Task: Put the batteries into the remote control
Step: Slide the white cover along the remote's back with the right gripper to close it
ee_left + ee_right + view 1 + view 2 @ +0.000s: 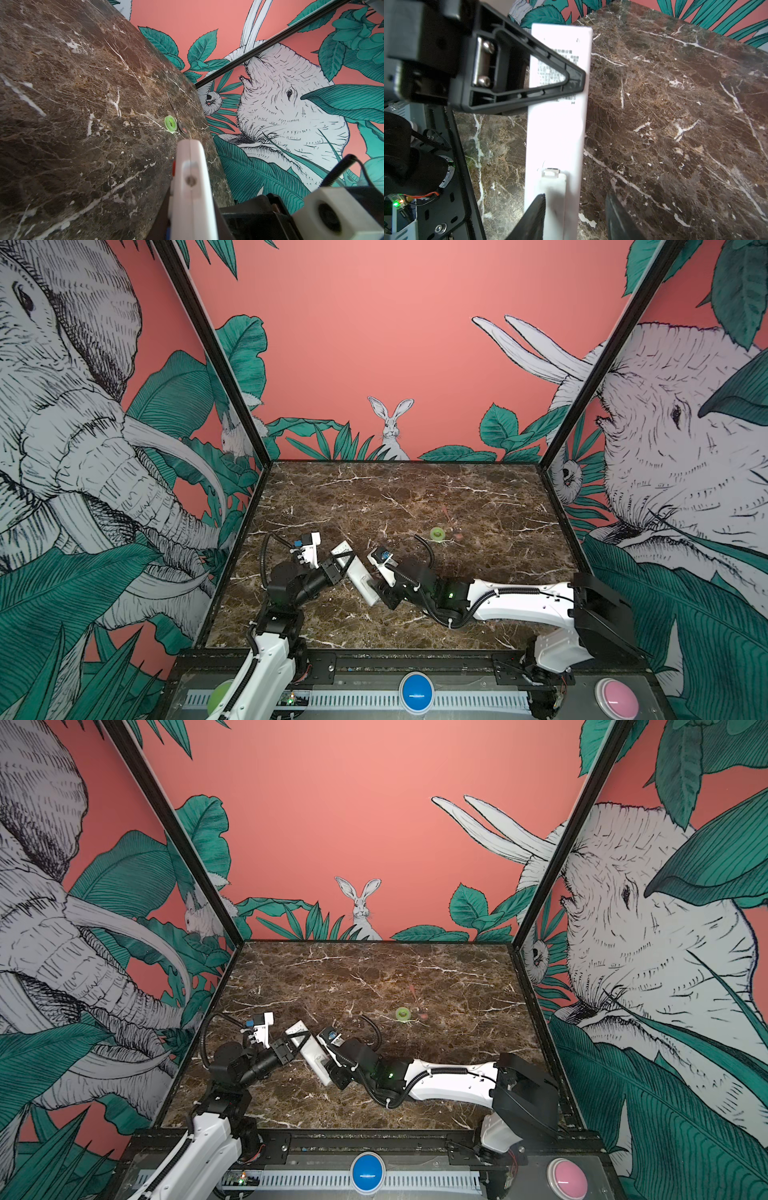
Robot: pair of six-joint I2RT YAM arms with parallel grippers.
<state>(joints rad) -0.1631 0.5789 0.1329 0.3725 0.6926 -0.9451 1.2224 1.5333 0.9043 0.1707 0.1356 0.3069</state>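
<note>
Long slim white remote control [360,577] sits clamped in my left gripper [344,562], plain back showing. My right gripper [576,218] stands half-open at its near end, one finger [534,214] over the back cover [555,193].

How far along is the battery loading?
Done: the left gripper holds the remote control, back side showing. In hand: the right gripper, open, is at the battery cover, which is still on. Left: remove the cover and load the batteries; I cannot clearly see them.

A dark marble tabletop [415,497] is boxed by pink walls [395,323] printed with elephants [62,406], a rabbit [391,427] and green leaves [245,352].
</note>
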